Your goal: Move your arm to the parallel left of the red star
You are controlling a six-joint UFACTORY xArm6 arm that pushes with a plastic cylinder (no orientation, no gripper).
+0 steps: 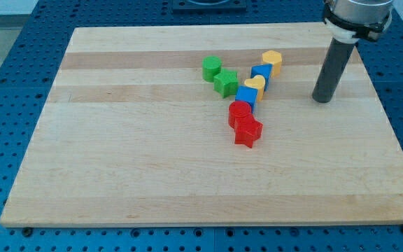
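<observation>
The red star [248,131] lies near the middle of the wooden board [117,175]. A red round block [240,112] touches it on its upper left. My tip [322,99] stands on the board well to the view's right of the star and somewhat higher in the view, apart from all blocks.
A line of blocks runs up and right from the red ones: a blue block [246,96], a yellow heart [255,85], a blue block [261,71], a yellow hexagon [272,61]. A green star [225,83] and a green block [211,68] lie to their left.
</observation>
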